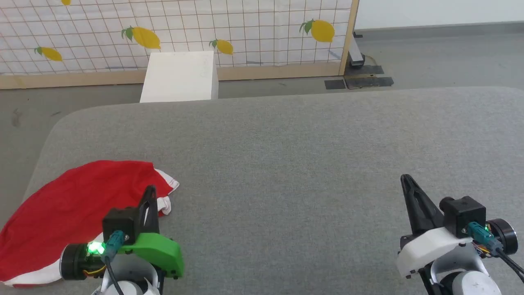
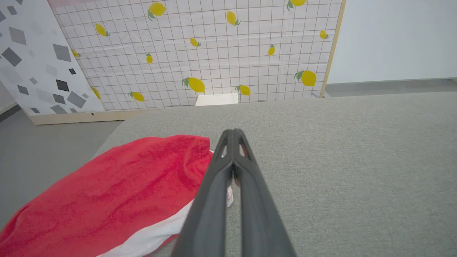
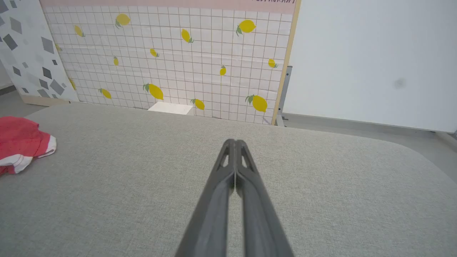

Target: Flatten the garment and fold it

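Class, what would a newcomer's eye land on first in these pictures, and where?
The bright red shorts, crumpled at the near left corner of the grey table, beside the shut left gripper. Next, the lemon-print screen standing behind the table.

Head high, wrists low
The head view looks down over the grey table point(image 1: 307, 135); both wrist views skim it, facing the lemon-print panel point(image 2: 214, 53) beyond their fingers point(image 2: 210, 200). All share the red shorts point(image 1: 69, 196).
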